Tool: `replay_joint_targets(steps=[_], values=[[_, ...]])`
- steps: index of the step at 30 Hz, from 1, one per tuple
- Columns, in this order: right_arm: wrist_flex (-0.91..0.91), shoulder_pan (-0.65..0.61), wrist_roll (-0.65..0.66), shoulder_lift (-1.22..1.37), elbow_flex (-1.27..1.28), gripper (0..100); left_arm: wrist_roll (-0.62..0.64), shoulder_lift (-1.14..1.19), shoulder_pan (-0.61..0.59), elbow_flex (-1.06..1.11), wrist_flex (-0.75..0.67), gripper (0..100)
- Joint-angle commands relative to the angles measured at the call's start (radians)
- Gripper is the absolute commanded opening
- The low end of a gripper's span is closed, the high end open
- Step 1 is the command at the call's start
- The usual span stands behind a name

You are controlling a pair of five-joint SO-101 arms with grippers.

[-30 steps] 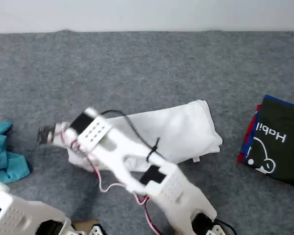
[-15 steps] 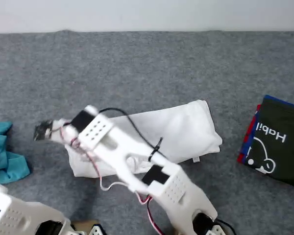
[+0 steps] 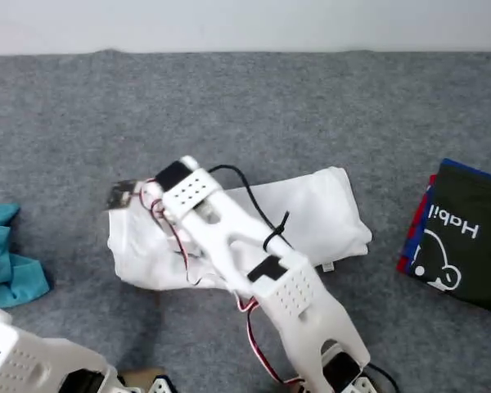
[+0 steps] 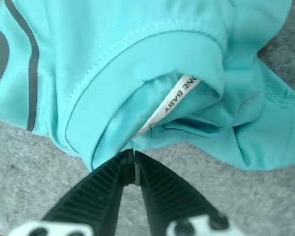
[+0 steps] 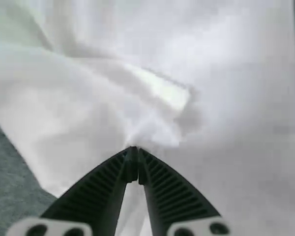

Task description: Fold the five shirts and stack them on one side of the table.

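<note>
1. Grey felt-like table covering (image 3: 245, 106) spans the high view below a strip of white wall. It looks grippy, so I expect cloth to drag on it and not slide. I plan lifts, not pulls.
2. White shirt (image 3: 311, 217) lies mid-table, partly folded into a long band. The end nearer the teal shirt is loosely creased under the right arm. I judge this to be the piece in hand.
3. Folded stack (image 3: 462, 237), with a dark shirt on top, sits at the right edge of the high view, well apart from the white shirt. I judge this to be the destination side.
4. Teal shirt (image 3: 8, 262) lies crumpled at the opposite edge, not yet folded.
5. Right gripper (image 5: 132, 152): jaws are pressed together on a pucker of the white shirt at its creased end. Before carrying, I would confirm the pinch takes every layer, since a single-layer pinch would likely open the fold.
6. To complete the fold:
   - Raise the pinched end clear of the covering.
   - Carry it over toward the shirt's far end.
   - Lower it with the edges aligned, then release.
7. Left gripper (image 4: 132, 160): jaws are closed, with the tips touching the teal shirt's hem near its neck label (image 4: 172, 101). I cannot tell whether cloth is caught between them. I would leave this arm parked until the white shirt is stacked.
</note>
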Motion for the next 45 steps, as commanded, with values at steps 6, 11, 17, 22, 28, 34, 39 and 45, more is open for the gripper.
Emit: replay_joint_targets(steps=[6,11,17,22,28,34,39,45], values=[[0.191,-0.001,0.005,-0.101,-0.278,1.0,-0.054,-0.014,-0.003,-0.028,0.008,1],[0.197,0.028,-0.061,-0.197,-0.235,1.0,-0.054,-0.015,-0.002,-0.028,0.008,1],[0.197,0.013,-0.066,-0.366,0.023,1.0,-0.055,-0.015,-0.003,-0.028,0.008,1],[0.194,0.007,-0.114,-0.414,0.192,1.0,-0.055,-0.015,0.002,-0.028,0.008,1],[0.139,0.064,-0.115,-0.317,0.272,1.0,-0.055,-0.012,0.011,-0.028,0.008,1],[0.091,0.14,-0.115,-0.188,0.272,1.0,-0.055,-0.009,0.011,-0.028,0.006,1],[0.097,0.124,-0.117,-0.197,0.265,1.0,-0.055,-0.008,0.012,-0.028,0.002,1],[0.171,0.077,-0.117,-0.32,0.135,1.0,-0.057,-0.008,0.014,-0.03,0.0,1]])
